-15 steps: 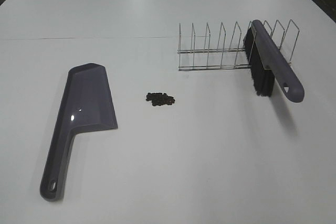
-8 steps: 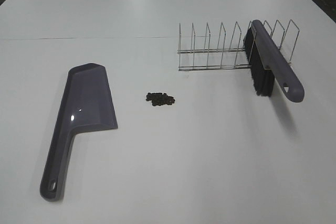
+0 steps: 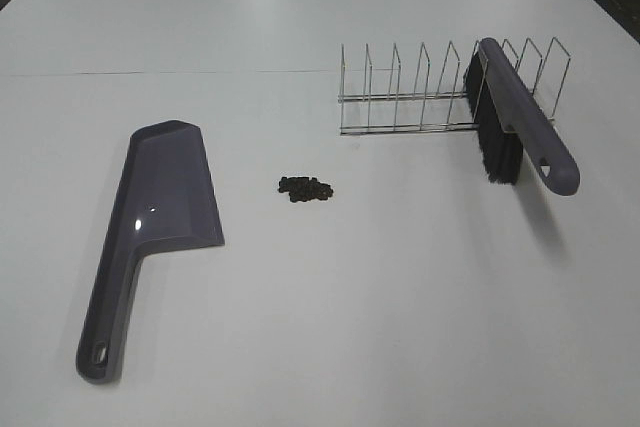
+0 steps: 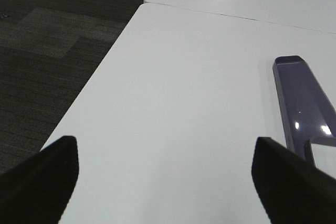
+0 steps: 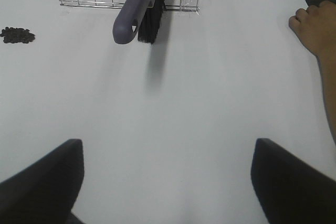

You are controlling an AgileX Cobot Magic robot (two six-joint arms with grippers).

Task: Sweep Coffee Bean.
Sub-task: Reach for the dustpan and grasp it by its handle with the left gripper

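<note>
The coffee beans [image 3: 305, 188] lie in a small dark pile on the white table, mid-table; they also show in the right wrist view [image 5: 17, 34]. The purple dustpan [image 3: 160, 217] lies flat to their left, handle toward the front, and shows in the left wrist view [image 4: 303, 103]. The purple brush with black bristles [image 3: 510, 127] leans in the wire rack [image 3: 420, 97], handle out; it shows in the right wrist view [image 5: 139, 9]. My left gripper [image 4: 163, 182] is open, away from the dustpan. My right gripper [image 5: 165, 182] is open, well short of the brush. Neither gripper shows in the high view.
A person's hand [image 5: 317, 30] rests on the table's edge at the side of the right wrist view. The table's edge and dark carpet floor [image 4: 58, 40] show in the left wrist view. A seam [image 3: 170, 72] crosses the table at the back.
</note>
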